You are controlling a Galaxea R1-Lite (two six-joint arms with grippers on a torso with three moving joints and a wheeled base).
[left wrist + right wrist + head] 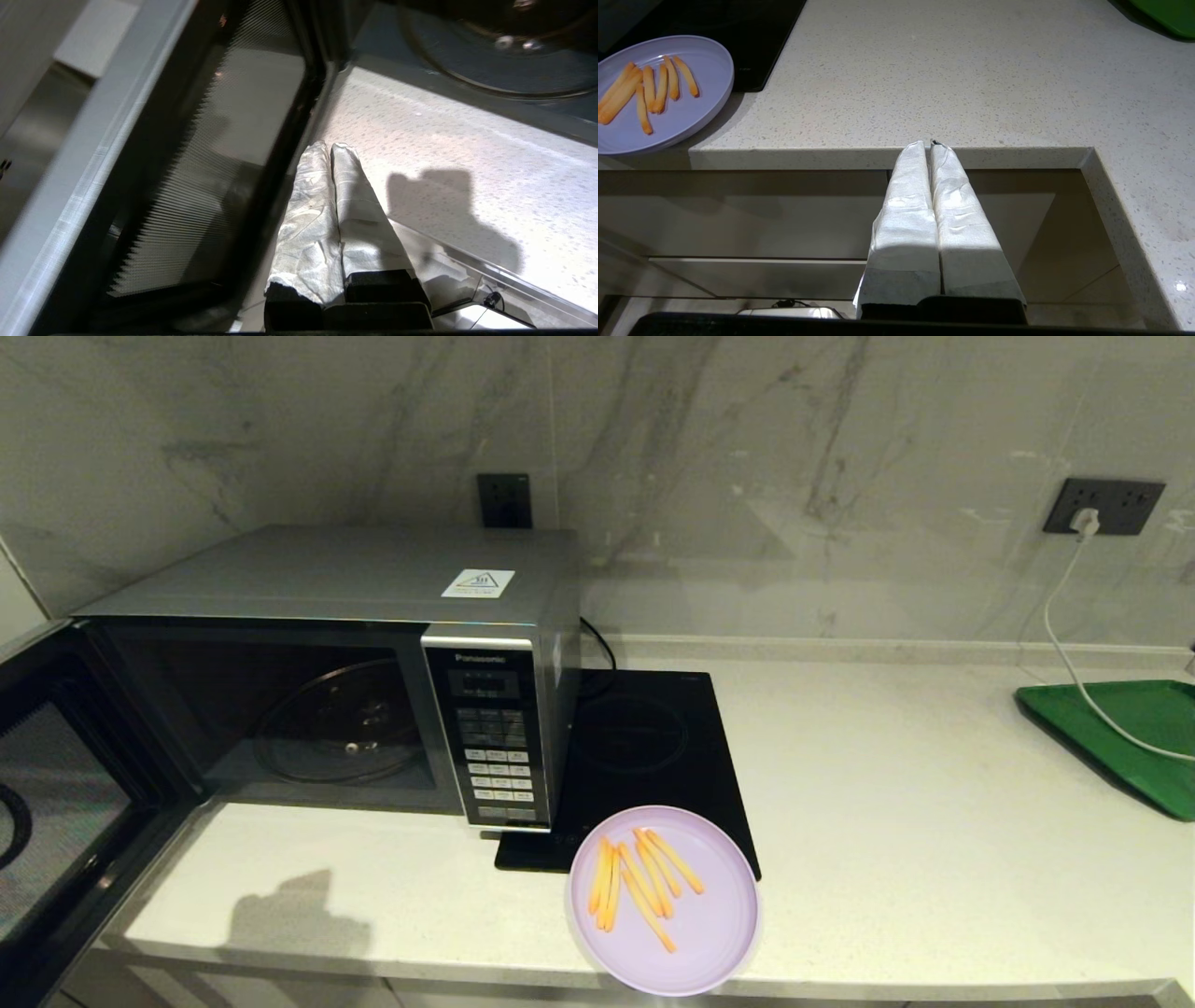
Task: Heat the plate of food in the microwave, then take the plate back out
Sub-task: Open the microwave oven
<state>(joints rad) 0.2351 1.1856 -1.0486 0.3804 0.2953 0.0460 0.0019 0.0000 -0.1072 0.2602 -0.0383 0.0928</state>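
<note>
The lilac plate of fries lies at the counter's front edge, partly on the black hob, and shows too in the right wrist view as the plate. The silver Panasonic microwave stands at the left with its door swung wide open and its glass turntable bare. Neither gripper shows in the head view. My left gripper is shut and empty, hovering near the counter's front edge beside the open door. My right gripper is shut and empty, below the counter's front edge, right of the plate.
A flat black induction hob lies right of the microwave. A green tray sits at the far right with a white cable running over it from a wall socket. Cabinet fronts lie below the counter edge.
</note>
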